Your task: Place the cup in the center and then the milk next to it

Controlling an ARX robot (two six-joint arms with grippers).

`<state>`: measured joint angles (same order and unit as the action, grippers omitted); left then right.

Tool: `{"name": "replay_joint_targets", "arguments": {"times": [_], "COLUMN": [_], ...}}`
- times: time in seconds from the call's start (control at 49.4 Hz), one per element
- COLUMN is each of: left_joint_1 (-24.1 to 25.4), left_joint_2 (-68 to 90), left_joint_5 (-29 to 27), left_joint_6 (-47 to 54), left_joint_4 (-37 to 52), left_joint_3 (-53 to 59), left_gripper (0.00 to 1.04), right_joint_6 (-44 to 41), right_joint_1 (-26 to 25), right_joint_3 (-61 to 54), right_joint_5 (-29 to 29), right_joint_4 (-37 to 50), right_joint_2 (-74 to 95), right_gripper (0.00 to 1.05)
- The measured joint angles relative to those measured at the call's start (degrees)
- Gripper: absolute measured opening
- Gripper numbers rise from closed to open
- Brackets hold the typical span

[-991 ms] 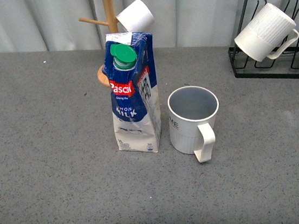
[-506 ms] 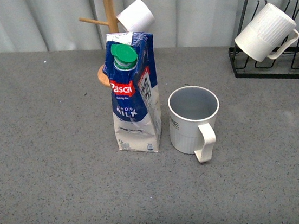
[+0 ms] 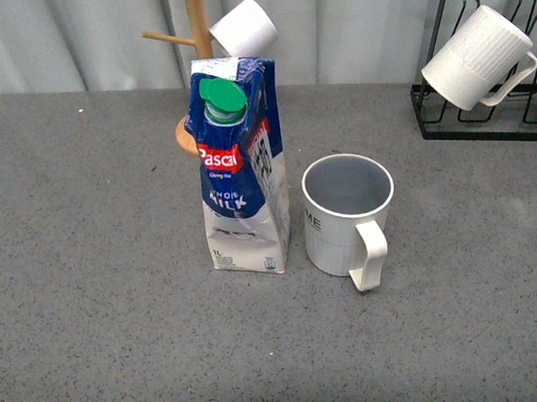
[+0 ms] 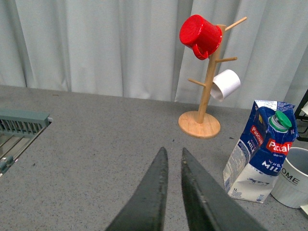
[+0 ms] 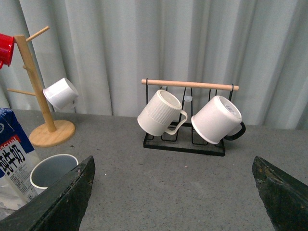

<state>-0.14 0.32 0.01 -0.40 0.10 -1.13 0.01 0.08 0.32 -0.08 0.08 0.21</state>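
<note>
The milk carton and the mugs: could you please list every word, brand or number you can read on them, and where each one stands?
"Pascual": red logo on the milk carton, cut off at the carton's edge in the front view, whole in the left wrist view.
"WHOLE MILK": white letters below that logo.
"1L": low on the carton's white base.
"HOME": dark letters below the cup rim.
Black print on the carton's side panel: Chinese characters ending in "牛奶" (milk).
Hanging mugs: no text visible.

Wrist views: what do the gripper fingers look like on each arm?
In the left wrist view, the left gripper has two long, dark grey fingers that taper to narrow pointed tips, with a matte, smooth finish. In the right wrist view, the right gripper shows only two dark, slightly rough-textured fingers at the frame corners. No cables, markings or labels are visible. The arms do not appear in the front view.
</note>
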Motion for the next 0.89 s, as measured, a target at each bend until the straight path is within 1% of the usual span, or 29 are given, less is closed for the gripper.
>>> {"name": "replay_joint_targets", "arguments": {"times": [0.02, 0.101, 0.121, 0.182, 0.202, 0.223, 0.324, 0.344, 0.445, 0.506, 0.587, 0.89], "left_joint_1": [0.0, 0.0, 0.0, 0.0, 0.0, 0.0, 0.0, 0.0, 0.0, 0.0, 0.0, 0.0], "left_joint_2": [0.0, -0.04, -0.04, -0.04, -0.04, -0.04, -0.04, -0.04, -0.04, -0.04, -0.04, -0.04], "left_joint_5": [0.0, 0.0, 0.0, 0.0, 0.0, 0.0, 0.0, 0.0, 0.0, 0.0, 0.0, 0.0], "left_joint_6": [0.0, 0.0, 0.0, 0.0, 0.0, 0.0, 0.0, 0.0, 0.0, 0.02, 0.13, 0.15], "left_joint_4": [0.0, -0.02, -0.02, -0.02, -0.02, -0.02, -0.02, -0.02, -0.02, -0.02, -0.02, -0.02], "left_joint_3": [0.0, 0.0, 0.0, 0.0, 0.0, 0.0, 0.0, 0.0, 0.0, 0.0, 0.0, 0.0], "left_gripper": [0.16, 0.36, 0.38, 0.49, 0.54, 0.56, 0.72, 0.74, 0.92, 1.0, 0.98, 0.98], "right_joint_6": [0.0, 0.0, 0.0, 0.0, 0.0, 0.0, 0.0, 0.0, 0.0, 0.0, 0.0, 0.0], "right_joint_1": [0.0, 0.0, 0.0, 0.0, 0.0, 0.0, 0.0, 0.0, 0.0, 0.0, 0.0, 0.0], "right_joint_3": [0.0, 0.0, 0.0, 0.0, 0.0, 0.0, 0.0, 0.0, 0.0, 0.0, 0.0, 0.0], "right_joint_5": [0.0, 0.0, 0.0, 0.0, 0.0, 0.0, 0.0, 0.0, 0.0, 0.0, 0.0, 0.0], "right_joint_4": [0.0, 0.0, 0.0, 0.0, 0.0, 0.0, 0.0, 0.0, 0.0, 0.0, 0.0, 0.0], "right_joint_2": [0.0, 0.0, 0.0, 0.0, 0.0, 0.0, 0.0, 0.0, 0.0, 0.0, 0.0, 0.0], "right_gripper": [0.95, 0.95, 0.95, 0.95, 0.95, 0.95, 0.95, 0.95, 0.95, 0.95, 0.95, 0.95]}}
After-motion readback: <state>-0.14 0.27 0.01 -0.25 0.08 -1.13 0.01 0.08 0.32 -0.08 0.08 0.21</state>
